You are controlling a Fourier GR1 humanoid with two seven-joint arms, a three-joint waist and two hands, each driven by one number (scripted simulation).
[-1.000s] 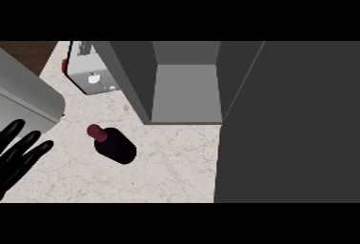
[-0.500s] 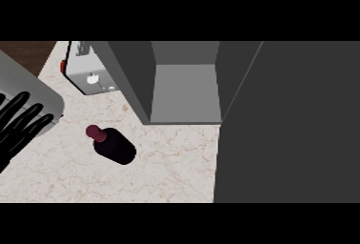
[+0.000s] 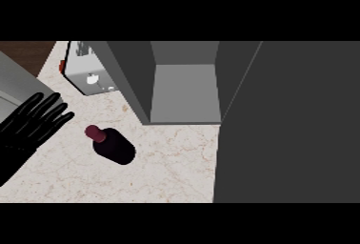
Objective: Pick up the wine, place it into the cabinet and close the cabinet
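No readable text or labels anywhere.

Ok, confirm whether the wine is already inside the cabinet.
No, the wine stands on the counter in front of the open cabinet.

wine (image 3: 112, 146) on counter (image 3: 169, 167) | cabinet (image 3: 184, 83) behind | left hand (image 3: 32, 121) left
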